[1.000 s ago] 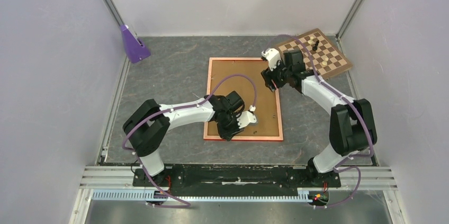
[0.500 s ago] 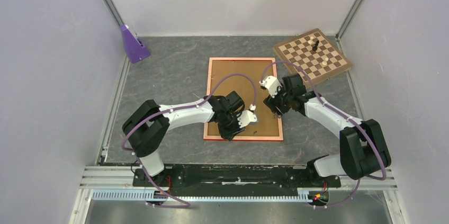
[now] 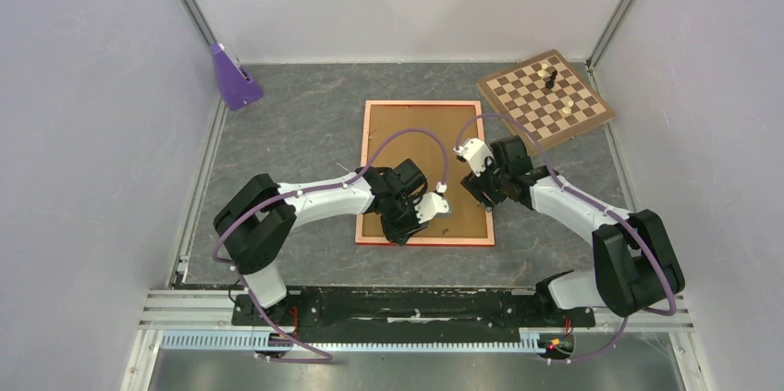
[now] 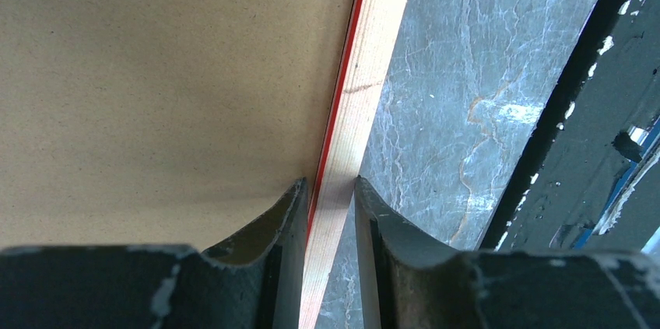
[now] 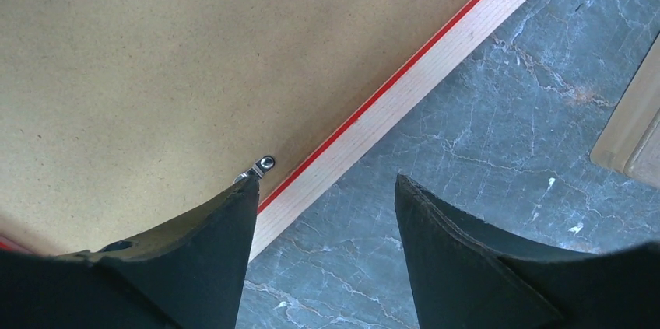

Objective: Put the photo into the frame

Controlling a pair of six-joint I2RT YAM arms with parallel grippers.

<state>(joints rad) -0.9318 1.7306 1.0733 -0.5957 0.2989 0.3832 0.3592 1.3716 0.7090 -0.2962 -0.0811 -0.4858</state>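
While the frame [image 3: 365,169] lies back-up on the table [image 3: 296,141], its 6 o'clock rail is pinched by the left gripper [image 4: 328,189]; its 3 o'clock rail is straddled by the right gripper [image 5: 327,185], spread wide, holding nothing.

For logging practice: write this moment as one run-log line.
left tool: shut on frame, near rail | right tool: open over right rail, beside clip | backing board: in frame

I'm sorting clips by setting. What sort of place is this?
Probably a lab robot test cell, not a home: plain pale walls box in a grey table, and two robot arms are bolted to a metal rail at its near edge.
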